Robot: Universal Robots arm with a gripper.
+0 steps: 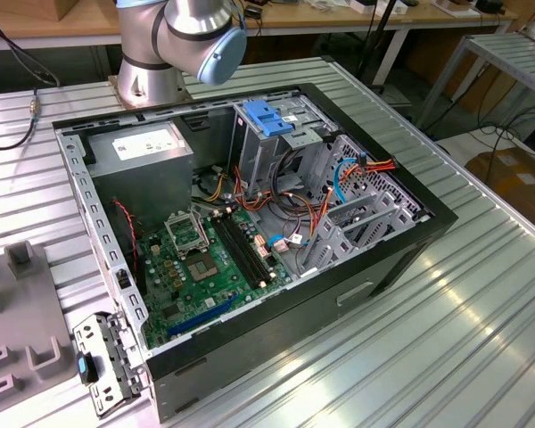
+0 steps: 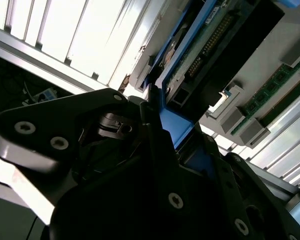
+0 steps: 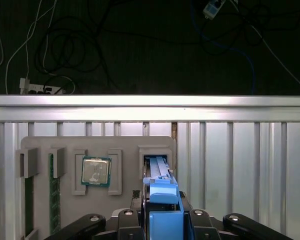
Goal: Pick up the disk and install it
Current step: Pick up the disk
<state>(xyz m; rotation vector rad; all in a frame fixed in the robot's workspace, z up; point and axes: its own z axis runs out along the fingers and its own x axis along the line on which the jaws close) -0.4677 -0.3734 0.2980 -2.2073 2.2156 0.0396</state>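
Pincer (image 3: 162, 206) clamped on disk (image 3: 159, 172), upright in grey tray (image 3: 125, 145) slot, ribbed alu. bench (image 3: 240, 165) underneath; dark floor (image 3: 155, 75) w/ cables (image 3: 55, 55) beyond.

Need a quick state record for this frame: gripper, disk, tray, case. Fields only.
gripper: shut on the disk's blue-railed edge
disk: on edge, far end in its slot in the grey tray; not in the case
tray contents: processor chip and memory sticks in slots beside the disk
PC case: open on the ribbed table, motherboard exposed
drive cage: blue latch plate on top
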